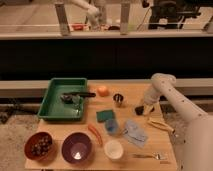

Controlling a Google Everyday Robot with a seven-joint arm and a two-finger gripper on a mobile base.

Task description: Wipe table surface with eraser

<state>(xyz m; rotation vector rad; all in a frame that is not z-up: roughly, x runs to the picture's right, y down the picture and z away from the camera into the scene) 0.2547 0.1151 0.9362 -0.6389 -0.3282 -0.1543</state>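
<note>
The light tan table surface (150, 142) fills the lower middle of the camera view. My white arm reaches in from the right and bends down to the table's right side. My gripper (142, 108) is low, right of the small dark cup. A small blackish chunk, the eraser (138, 110), shows at the gripper's tip, down at the tabletop. I cannot make out where the eraser ends and the gripper begins.
A green tray (54, 105) with a dark-handled tool stands at the back left. An orange (102, 91), small dark cup (118, 99), teal sponge (105, 115), carrot (94, 133), blue cloth (134, 131), white cup (113, 149), two bowls (76, 148), fork (150, 156) and a yellowish item (160, 124) lie around.
</note>
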